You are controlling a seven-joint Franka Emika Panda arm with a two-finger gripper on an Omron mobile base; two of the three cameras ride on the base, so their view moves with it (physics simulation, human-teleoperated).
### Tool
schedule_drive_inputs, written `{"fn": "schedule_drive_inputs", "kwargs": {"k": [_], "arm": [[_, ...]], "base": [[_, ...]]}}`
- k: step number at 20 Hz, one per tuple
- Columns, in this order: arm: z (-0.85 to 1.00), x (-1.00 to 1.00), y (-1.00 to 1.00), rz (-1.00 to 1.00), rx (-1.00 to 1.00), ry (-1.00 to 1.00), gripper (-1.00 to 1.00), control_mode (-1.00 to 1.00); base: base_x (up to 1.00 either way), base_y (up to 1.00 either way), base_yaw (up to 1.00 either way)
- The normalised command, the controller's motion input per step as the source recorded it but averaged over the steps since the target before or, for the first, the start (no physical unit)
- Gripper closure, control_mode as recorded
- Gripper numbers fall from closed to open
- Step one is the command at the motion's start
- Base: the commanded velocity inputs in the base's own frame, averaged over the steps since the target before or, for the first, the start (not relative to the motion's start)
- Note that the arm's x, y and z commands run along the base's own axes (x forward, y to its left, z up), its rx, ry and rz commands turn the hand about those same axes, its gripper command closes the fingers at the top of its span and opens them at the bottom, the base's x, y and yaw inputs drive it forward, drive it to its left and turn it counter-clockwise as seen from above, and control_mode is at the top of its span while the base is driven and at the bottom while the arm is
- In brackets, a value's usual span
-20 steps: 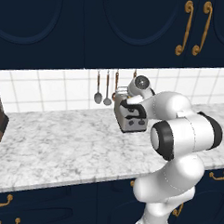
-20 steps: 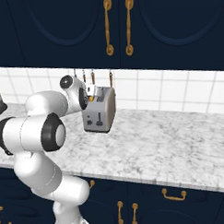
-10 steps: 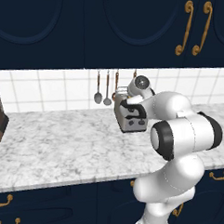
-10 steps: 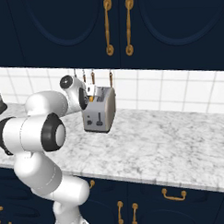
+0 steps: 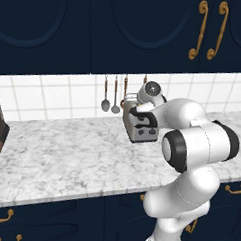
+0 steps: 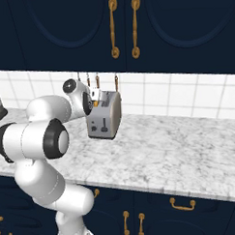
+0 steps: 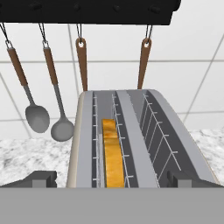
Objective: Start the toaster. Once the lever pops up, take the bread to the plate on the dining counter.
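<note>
The toaster [image 6: 104, 116] stands on the marble table [image 6: 188, 145], close to its rear edge against the tiled wall, below hanging utensils [image 7: 39, 105]. The bread [image 7: 113, 158] sits upright in the left slot, its golden crust edge showing at slot level. The gripper [image 7: 112, 180] hangs directly above the toaster with its jaws fully apart and nothing held.

Handling notes, as judgement:
- The bread is light, rigid once toasted, but crumbly; moderate closing force is advised.
- Take hold of the exposed top edge across its thin faces, one finger on each side, between the slot's wire guides.
- The grip area is shallow; a raised slice would give more purchase.
- The toaster is light enough to shift if the lever [image 6: 104, 126] is pressed off-axis.
</note>
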Motion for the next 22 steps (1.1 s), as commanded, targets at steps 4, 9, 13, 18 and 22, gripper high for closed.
{"fn": "schedule_drive_inputs", "kwargs": {"k": [4, 9, 13, 18, 22], "arm": [[0.00, 0.00, 0.00, 0.00, 0.00, 0.00, -1.00, -1.00], [0.00, 0.00, 0.00, 0.00, 0.00, 0.00, -1.00, -1.00], [0.00, 0.00, 0.00, 0.00, 0.00, 0.00, -1.00, -1.00], [0.00, 0.00, 0.00, 0.00, 0.00, 0.00, -1.00, -1.00], [0.00, 0.00, 0.00, 0.00, 0.00, 0.00, -1.00, -1.00]], "base": [[0.00, 0.00, 0.00], [0.00, 0.00, 0.00], [0.00, 0.00, 0.00], [0.00, 0.00, 0.00], [0.00, 0.00, 0.00]]}}
